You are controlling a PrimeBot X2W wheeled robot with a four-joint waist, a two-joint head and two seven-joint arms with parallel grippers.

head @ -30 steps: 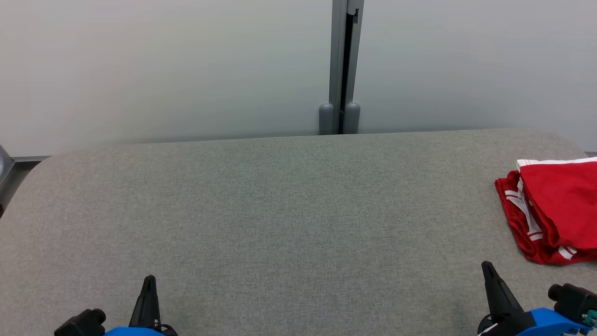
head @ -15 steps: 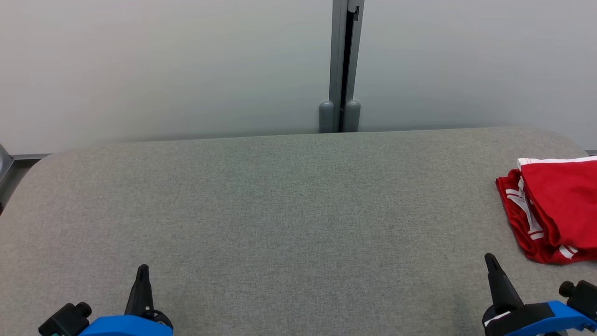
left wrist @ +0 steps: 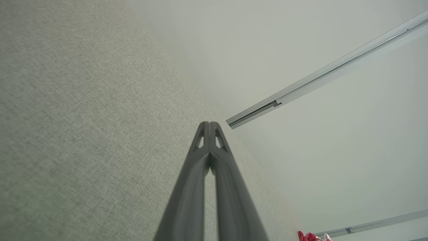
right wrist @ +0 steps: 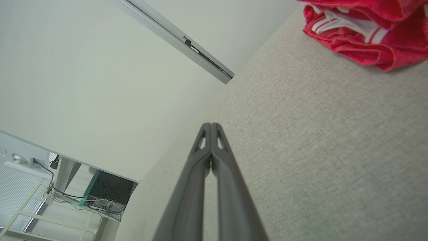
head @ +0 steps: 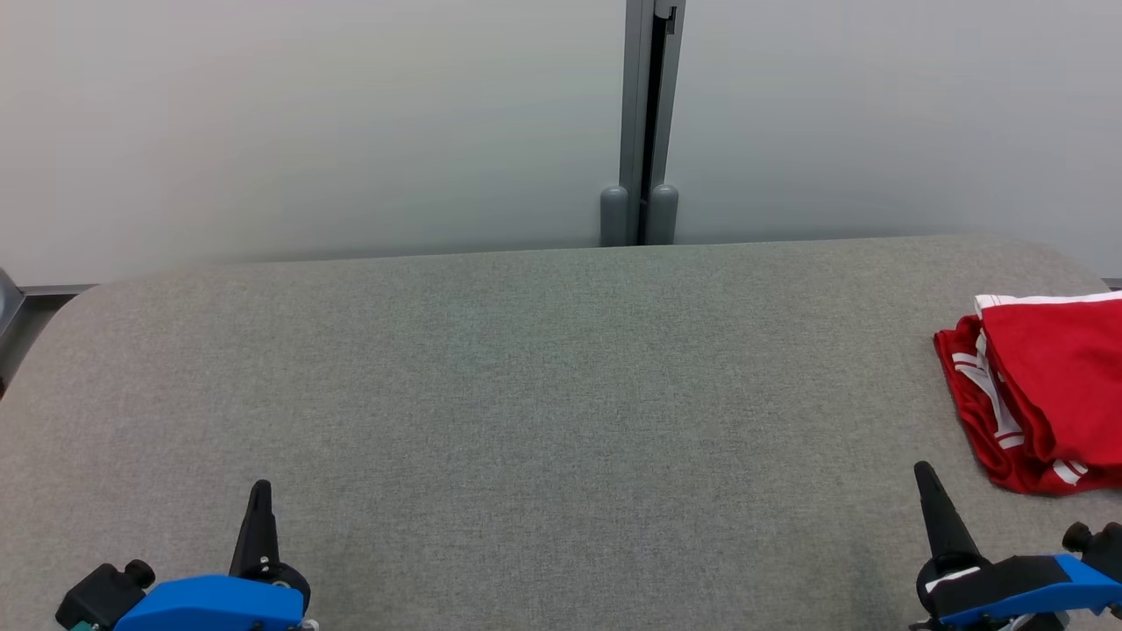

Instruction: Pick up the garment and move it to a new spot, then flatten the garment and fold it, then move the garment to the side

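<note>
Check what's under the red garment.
The red garment lies folded on the grey table; white-striped layers peek out at its left edge. Whatever lies beneath the layers is hidden.

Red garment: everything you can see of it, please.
The red garment is soft cloth with white stripes and a white band along its far edge. It lies folded in layers, rumpled at its left side, at the right end of the grey fabric surface, partly cut off by the head view's edge. In view, only that surface touches it; the shut right hand sits apart, nearer the robot.
</note>
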